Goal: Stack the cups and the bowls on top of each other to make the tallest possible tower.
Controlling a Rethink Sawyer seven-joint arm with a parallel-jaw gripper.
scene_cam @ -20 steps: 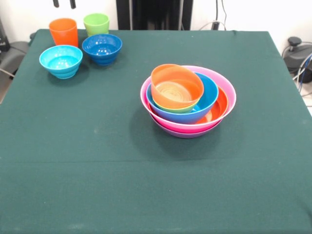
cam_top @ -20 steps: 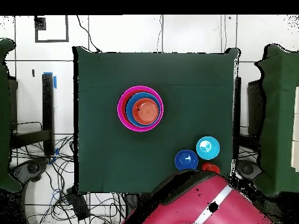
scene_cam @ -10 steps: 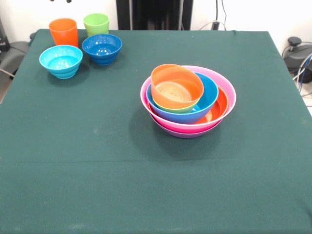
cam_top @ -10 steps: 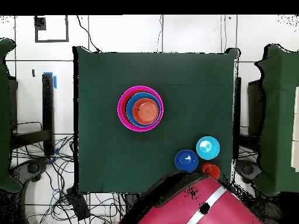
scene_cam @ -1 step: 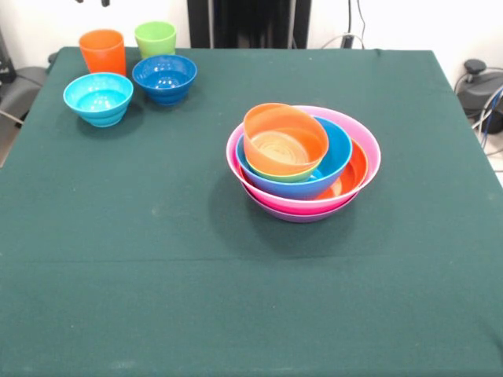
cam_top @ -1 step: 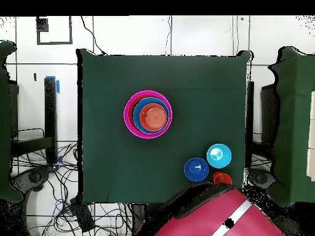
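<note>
The tower (scene_cam @ -1 step: 303,161) stands a little right of the middle of the bench (scene_cam @ -1 step: 157,275) in the front view, and it is partly built. A large pink bowl (scene_cam @ -1 step: 369,157) sits in a purple bowl (scene_cam @ -1 step: 302,215) whose underside just shows beneath it. Inside the pink one lie a large orange bowl (scene_cam @ -1 step: 355,169), then a large blue bowl (scene_cam @ -1 step: 338,153), then the thin edge of a small lime green bowl (scene_cam @ -1 step: 292,176), and on top a small orange bowl (scene_cam @ -1 step: 284,139), tilted toward the lower right and empty.

Four pieces are left, grouped at the upper left of the frame and all empty: a light blue bowl (scene_cam @ -1 step: 98,98), a dark blue bowl (scene_cam @ -1 step: 164,78), an orange cup (scene_cam @ -1 step: 103,52) and a lime green cup (scene_cam @ -1 step: 156,38). By my reckoning the job is a bit over half done.

The pincer (scene_cam @ -1 step: 93,2) shows only as dark tips at the top edge, above the orange cup; whether they stand apart or together I cannot tell.
</note>
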